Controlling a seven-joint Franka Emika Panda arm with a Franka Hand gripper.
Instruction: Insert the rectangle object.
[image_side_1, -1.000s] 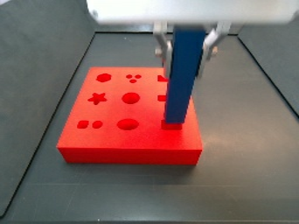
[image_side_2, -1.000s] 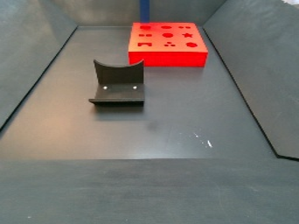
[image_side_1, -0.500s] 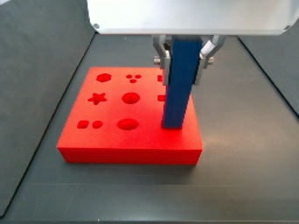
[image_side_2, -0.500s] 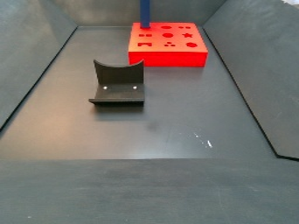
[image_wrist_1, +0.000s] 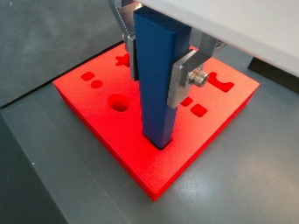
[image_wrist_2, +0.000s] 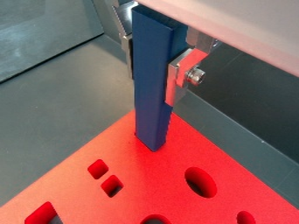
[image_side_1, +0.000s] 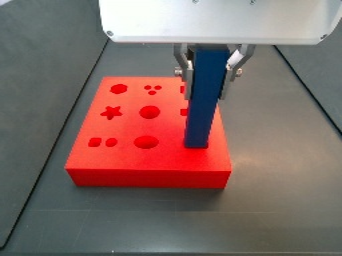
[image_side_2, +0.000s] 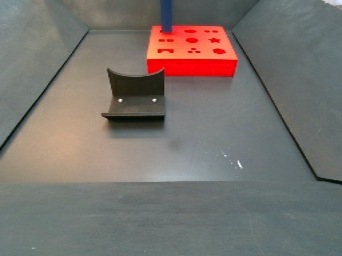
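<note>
Wrist views: your gripper (image_wrist_1: 162, 54) clamps the rectangle object (image_wrist_1: 158, 83) upright, tip entering red block (image_wrist_1: 140, 144); insertion approx. begun, seating and release left.

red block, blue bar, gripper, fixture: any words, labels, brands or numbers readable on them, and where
None: no text shows in any view.
Red block: only shaped holes, no writing.
Blue bar: plain faces, standing upright with its lower end in the block.
Gripper: shut on the bar above the block; bare silver fingers, no marking.
Fixture: dark and blank, though small in that side view.
</note>
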